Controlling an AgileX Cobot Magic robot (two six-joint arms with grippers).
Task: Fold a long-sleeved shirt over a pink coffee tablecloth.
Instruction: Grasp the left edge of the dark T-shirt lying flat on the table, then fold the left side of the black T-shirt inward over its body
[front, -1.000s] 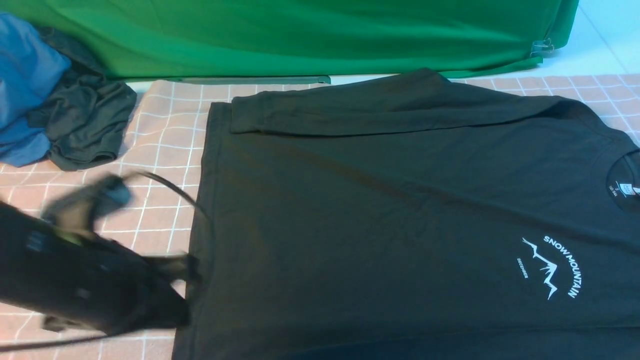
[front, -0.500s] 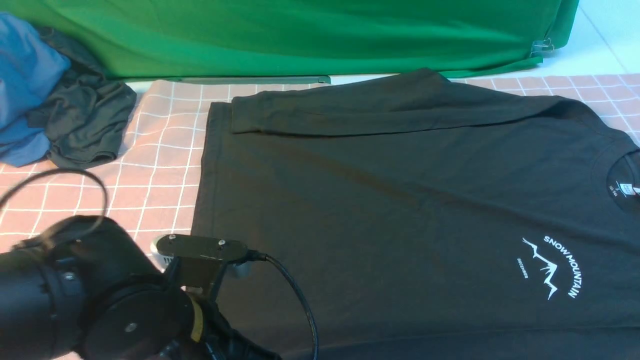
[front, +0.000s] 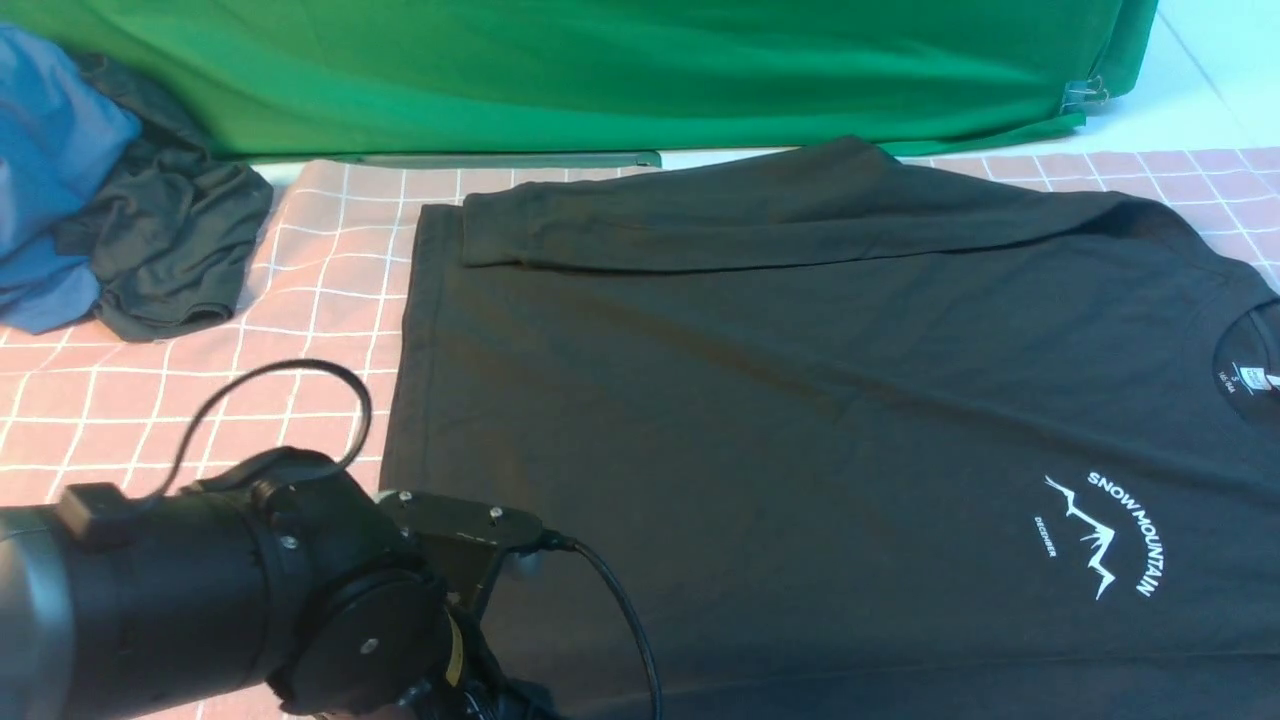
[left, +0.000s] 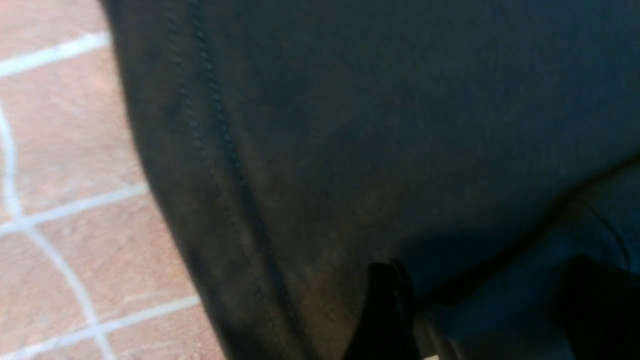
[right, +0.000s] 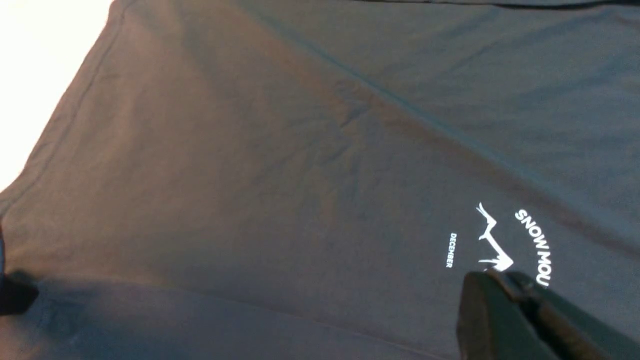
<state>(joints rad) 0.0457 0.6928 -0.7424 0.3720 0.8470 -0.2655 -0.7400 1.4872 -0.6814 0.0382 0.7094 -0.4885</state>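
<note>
You had the shirt (front: 750, 400) spread on the pink tablecloth (front: 320, 290), hem (front: 402, 400) toward its left edge, 1 sleeve (front: 780, 215) folded across. Your left pincer (left: 492, 305) stood apart near the hem; your right pincer (right: 505, 287) was together above the print (right: 505, 240).

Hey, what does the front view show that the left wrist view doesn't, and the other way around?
Only the front view: the green cloth at the back, the blue garment and the grey garment heaped at the far left, the white mountain print, and the left arm low at the left. Only the left wrist view: the stitched hem up close and the left claw, standing open. Both: the black shirt lying on the pink checked tablecloth.
</note>
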